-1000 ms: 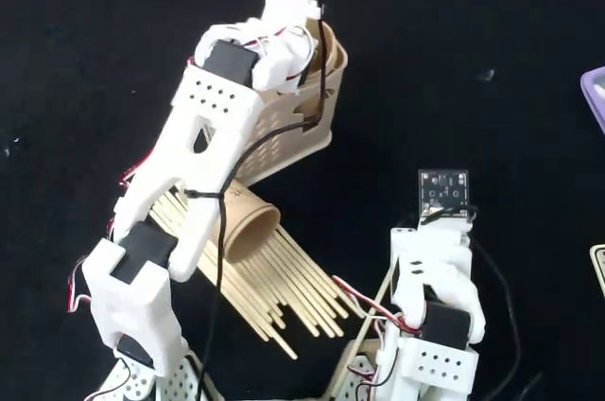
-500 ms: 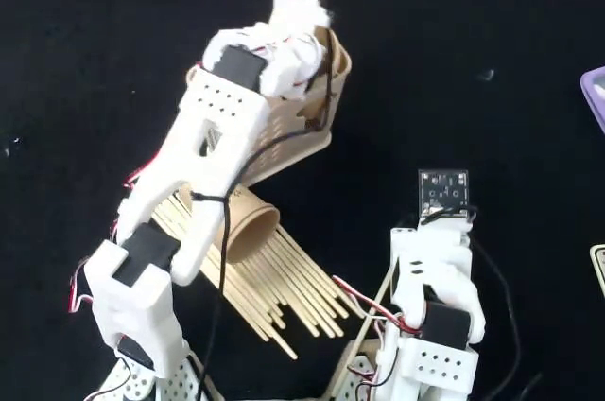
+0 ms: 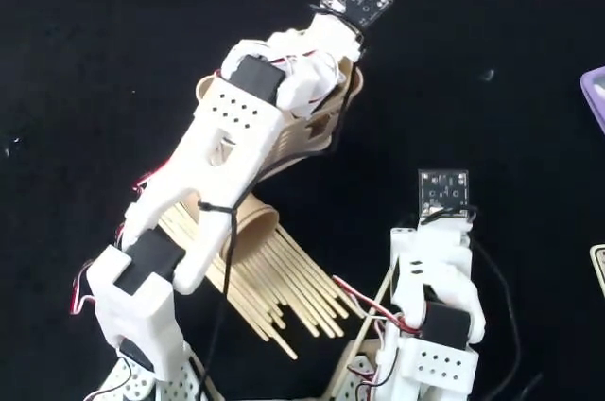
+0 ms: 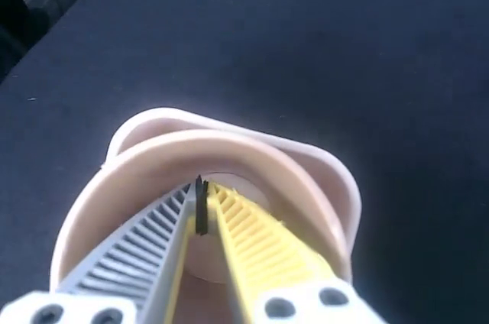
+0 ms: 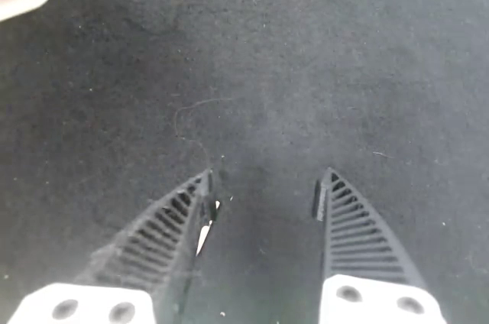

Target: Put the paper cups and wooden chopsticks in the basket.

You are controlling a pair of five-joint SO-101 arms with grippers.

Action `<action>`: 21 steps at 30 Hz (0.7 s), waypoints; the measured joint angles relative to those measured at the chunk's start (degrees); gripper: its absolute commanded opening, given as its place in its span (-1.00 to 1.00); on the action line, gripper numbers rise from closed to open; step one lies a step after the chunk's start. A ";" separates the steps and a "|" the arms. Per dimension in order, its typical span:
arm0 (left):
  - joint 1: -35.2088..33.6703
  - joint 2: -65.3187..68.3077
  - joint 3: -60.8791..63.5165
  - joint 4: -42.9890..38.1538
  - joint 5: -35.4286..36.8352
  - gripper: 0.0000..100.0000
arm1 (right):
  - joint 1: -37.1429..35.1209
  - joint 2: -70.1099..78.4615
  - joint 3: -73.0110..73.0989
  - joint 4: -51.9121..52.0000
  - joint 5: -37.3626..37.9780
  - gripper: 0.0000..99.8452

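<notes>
Left gripper (image 4: pixel 200 205) fingers pressed together, above beige plastic basket (image 4: pixel 344 179) holding one tan paper cup (image 4: pixel 114 183). Second paper cup (image 3: pixel 253 224) lies sideways on pale wooden chopsticks (image 3: pixel 302 292), black surface (image 3: pixel 492 136). Right gripper (image 5: pixel 263 186) agape, empty. Cup likely light, crushable: pinch rim.

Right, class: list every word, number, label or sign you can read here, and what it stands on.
None readable.
The basket, paper cup and chopsticks bear no print.
Marks on the right arm's black board are too small to read.
</notes>
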 measured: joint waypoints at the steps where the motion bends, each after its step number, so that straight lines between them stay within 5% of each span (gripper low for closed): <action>1: -0.35 0.35 -0.70 0.00 -0.09 -0.87 | 0.00 0.00 0.00 0.00 0.00 -0.57; 5: -2.02 0.62 -2.81 0.26 -0.18 -0.70 | 0.00 0.00 0.00 0.00 0.00 -0.57; 21: -4.84 0.79 -13.63 1.32 2.37 -0.70 | 0.00 0.00 0.00 0.00 0.00 -0.57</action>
